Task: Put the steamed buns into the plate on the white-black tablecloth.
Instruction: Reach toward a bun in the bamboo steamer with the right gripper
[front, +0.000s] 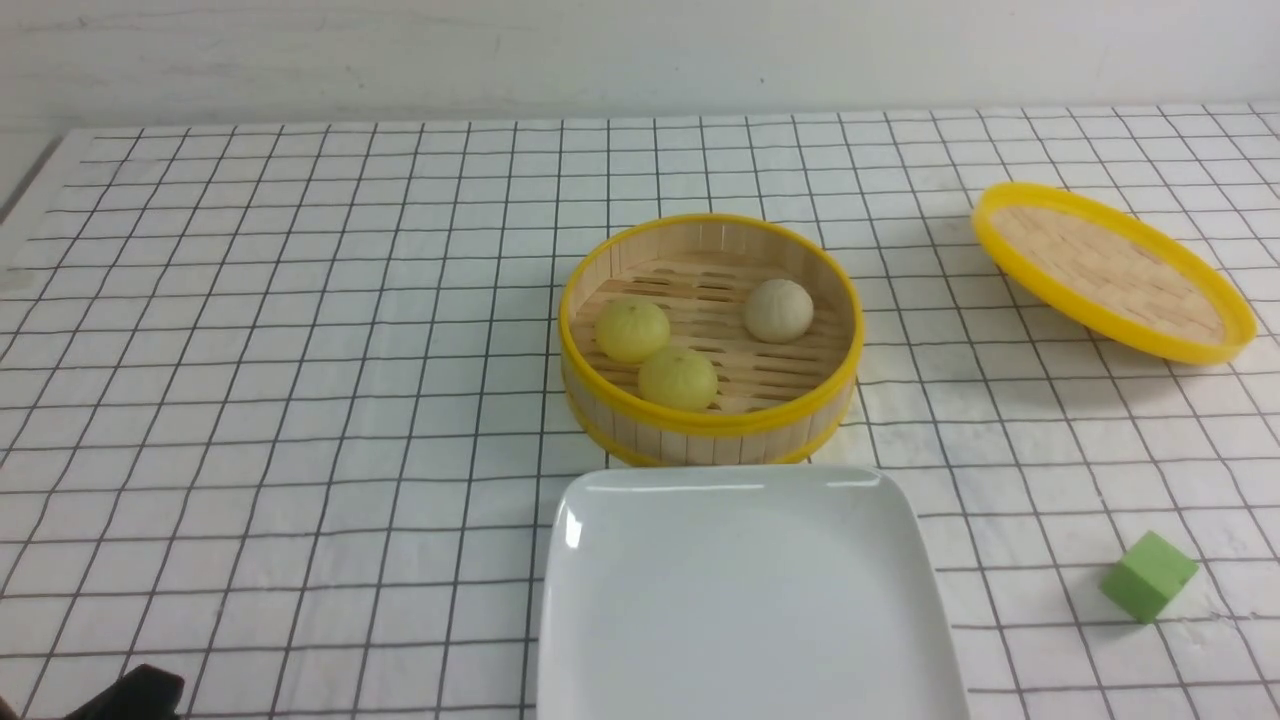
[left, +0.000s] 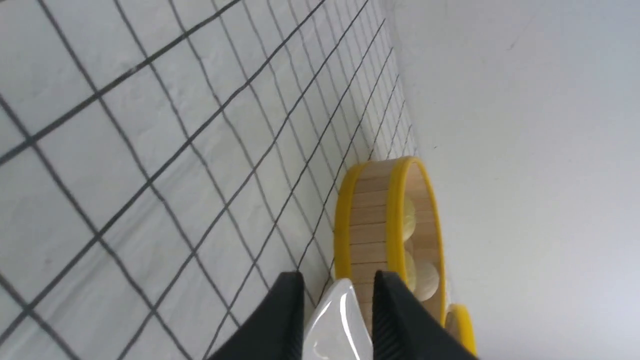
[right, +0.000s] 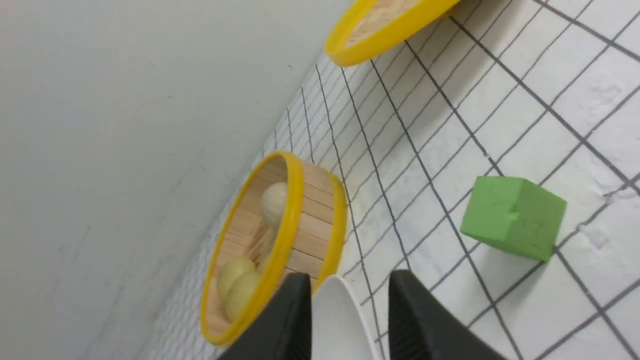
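1. Bamboo slats and a yellow rim mark the steamer basket (front: 712, 425), which stands open mid-table on the white-black tablecloth (front: 300, 400) with all three steamed buns (front: 678, 378) inside.
2. Two pale yellow buns (front: 632, 329) sit touching on the basket's left side, while the beige-white bun (front: 778, 310) sits alone toward the right.
3. The plate (front: 740, 600) lies bare just in front of the basket, on the robot's side; whether its far rim touches the basket wall cannot be told.
4. The left gripper (left: 337, 276) and the right gripper (right: 350, 276) move near the robot's edge of the table, each with its jaws parted to a moderate gap and nothing between them.
5. No bun has reached the plate, so the first pick-up appears to be the step in hand.
6. The lone beige-white bun looks the easiest start, probably for the right arm. A descent from straight above, jaws straddling the dome, and a gentle close should spare the soft dough.
7. The lift likely needs to clear the yellow rim before swinging toward the plate.
8. The woven lid (front: 1110, 270) and a green cube (front: 1148, 577) lie well apart on the right, off the likely path.
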